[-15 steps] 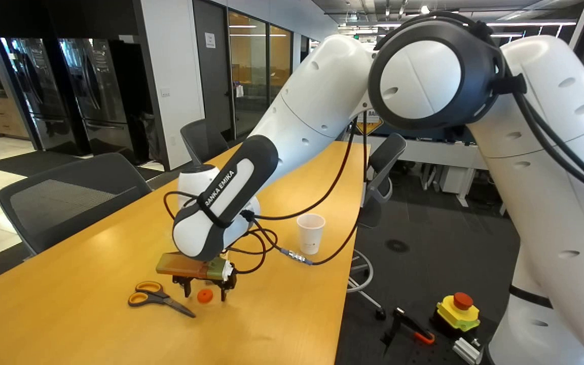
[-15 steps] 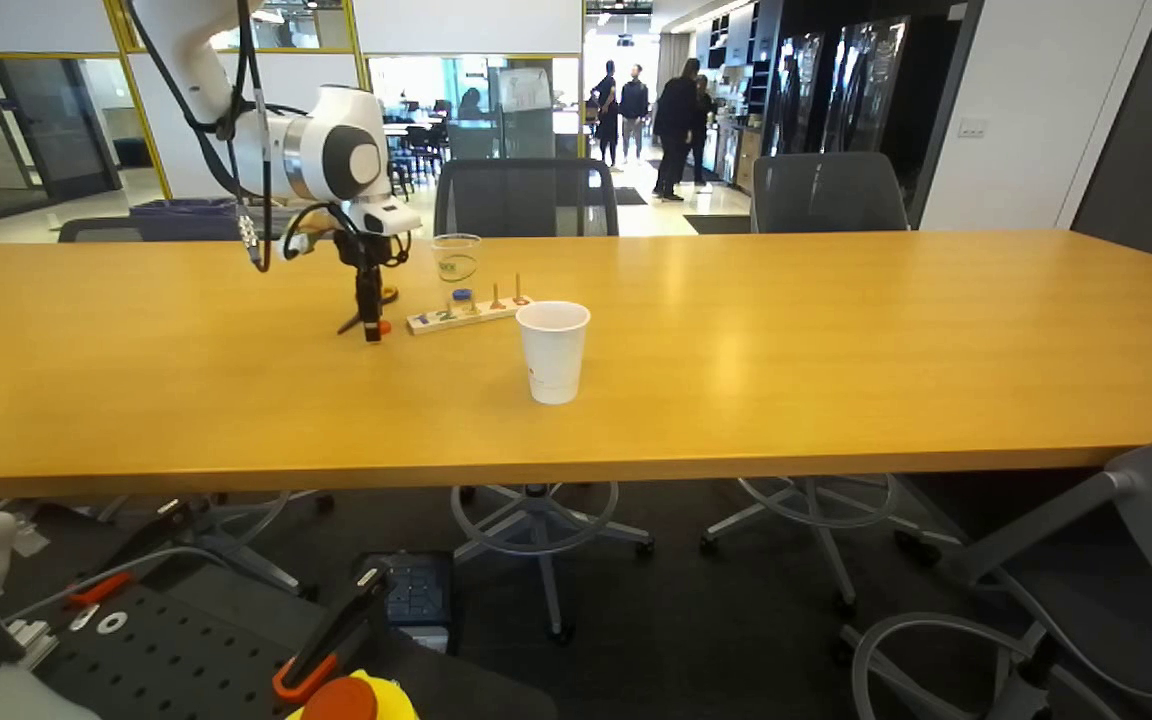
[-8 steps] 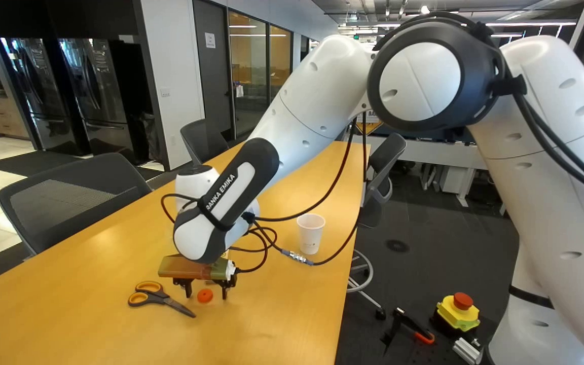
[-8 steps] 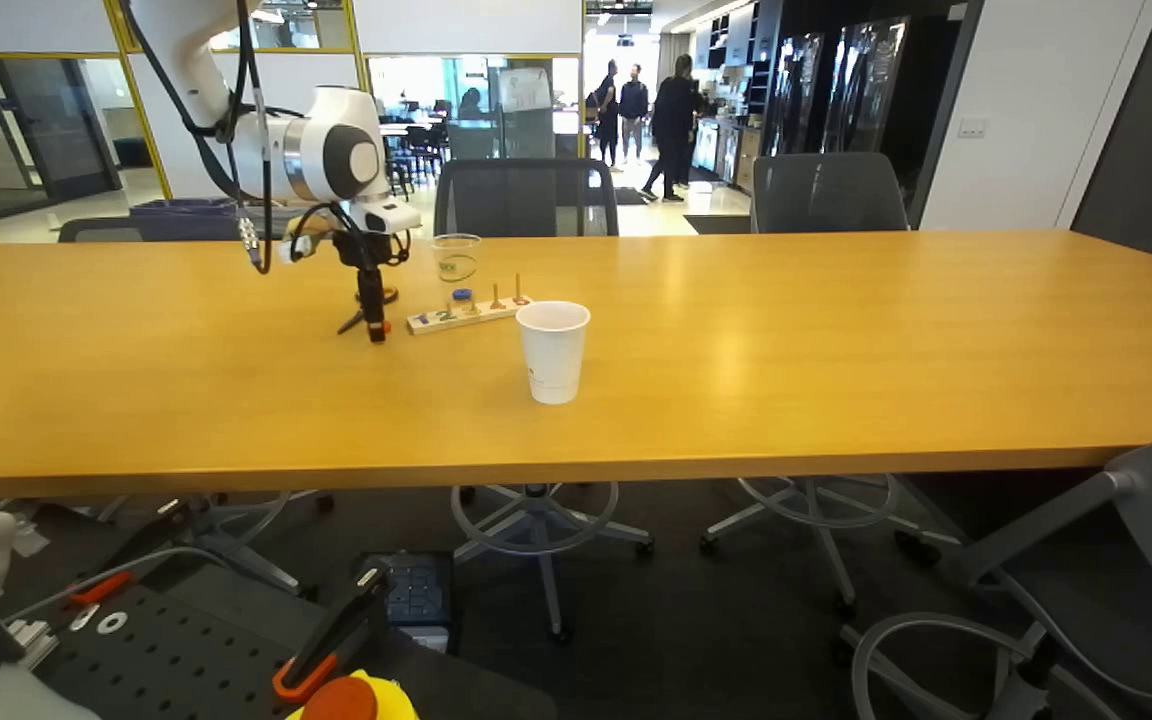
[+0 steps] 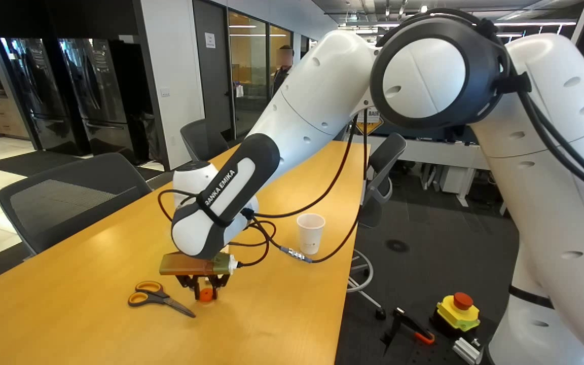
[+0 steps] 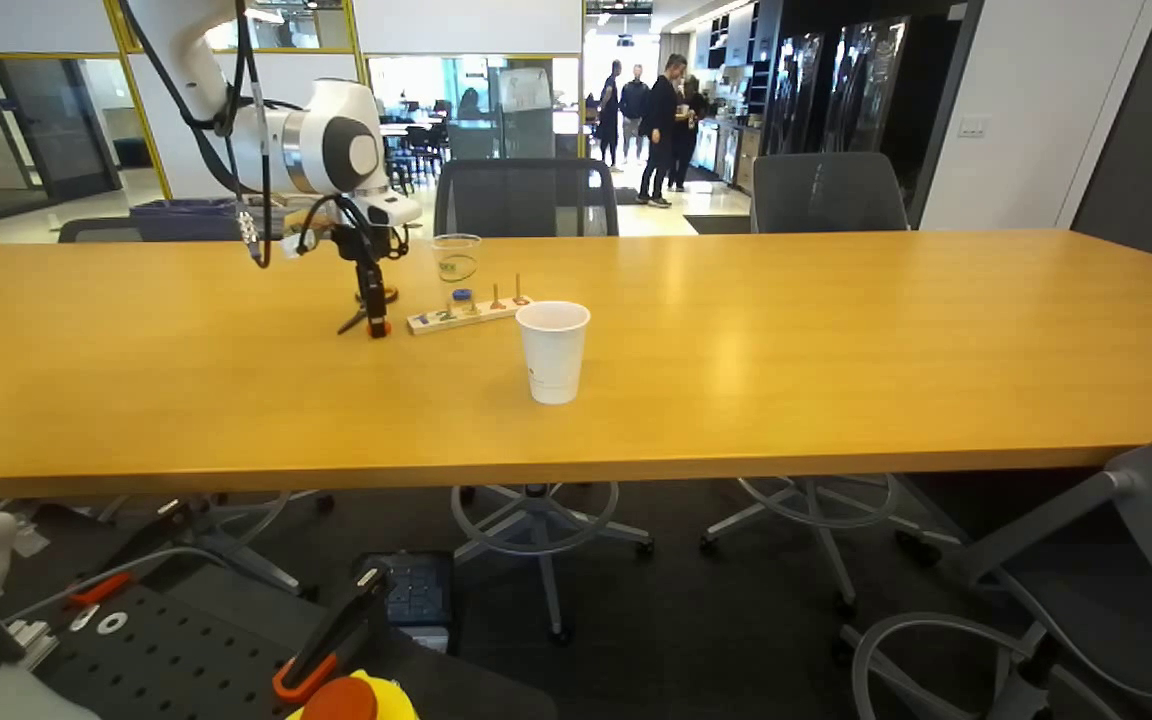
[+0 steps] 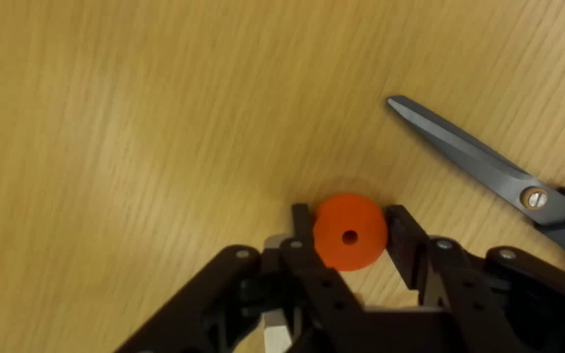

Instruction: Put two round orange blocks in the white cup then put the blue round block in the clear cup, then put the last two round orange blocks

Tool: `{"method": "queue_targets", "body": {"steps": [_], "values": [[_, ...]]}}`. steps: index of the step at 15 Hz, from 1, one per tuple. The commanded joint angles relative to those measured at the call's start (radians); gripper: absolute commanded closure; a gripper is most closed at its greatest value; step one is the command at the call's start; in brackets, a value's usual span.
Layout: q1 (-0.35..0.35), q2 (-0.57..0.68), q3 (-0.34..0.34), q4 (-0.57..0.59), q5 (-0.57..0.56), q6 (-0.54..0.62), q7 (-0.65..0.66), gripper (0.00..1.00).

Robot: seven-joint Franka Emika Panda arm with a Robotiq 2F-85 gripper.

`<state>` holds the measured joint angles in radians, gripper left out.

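Over the table, the gripper pinches an orange block.

In the wrist view the jaws stand only the block's width apart, a fingertip against each side; whether it is off the table I cannot tell. The scissors lie just to its right. In an exterior view, the white cup stands upright on the near side, right of the gripper. The pegboard lies farther back, with the clear cup behind it. At the pegboard is the blue block; what it rests on is unclear.
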<state>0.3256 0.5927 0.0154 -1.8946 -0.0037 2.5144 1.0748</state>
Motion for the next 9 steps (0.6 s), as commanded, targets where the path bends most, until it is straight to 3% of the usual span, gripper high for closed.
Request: {"method": "queue_targets", "body": {"steps": [1,9], "values": [[0.007,-0.003,-0.010,0.013,-0.022,-0.020,-0.030,0.78],[-0.017,-0.148,-0.106,-0.079,-0.118,-0.008,-0.039,0.78]]}}
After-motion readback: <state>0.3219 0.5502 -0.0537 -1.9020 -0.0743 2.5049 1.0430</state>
